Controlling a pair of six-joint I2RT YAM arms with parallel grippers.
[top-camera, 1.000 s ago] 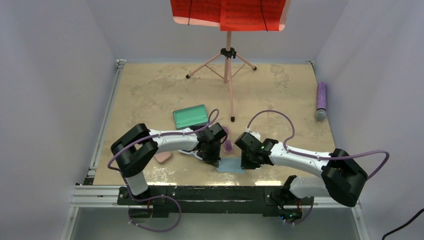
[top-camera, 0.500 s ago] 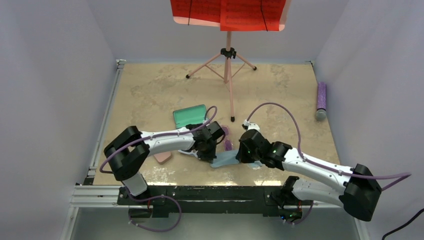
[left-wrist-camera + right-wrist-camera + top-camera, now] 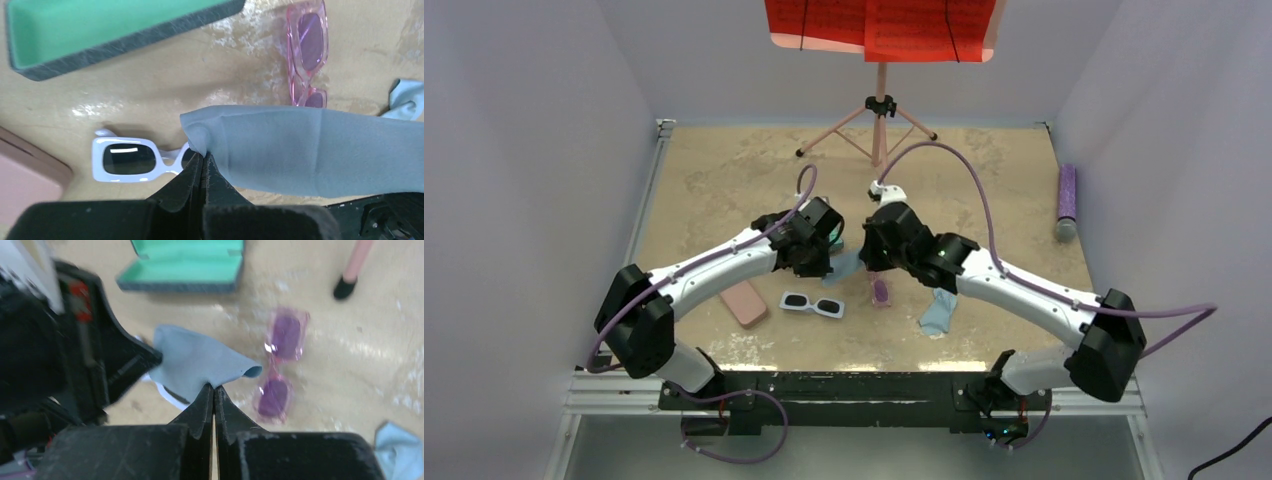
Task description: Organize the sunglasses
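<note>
Overhead wide; wrist close-ups share cloth, pink sunglasses.

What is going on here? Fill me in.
Both arms hold one light blue cloth up between them: the left gripper pinches one corner and the right gripper pinches another. Neither pair of glasses is held. The white sunglasses and the pink sunglasses lie on the table, outside the open green case. A second cloth lies crumpled beside the right arm, and a pink case lies by the left arm.
</note>
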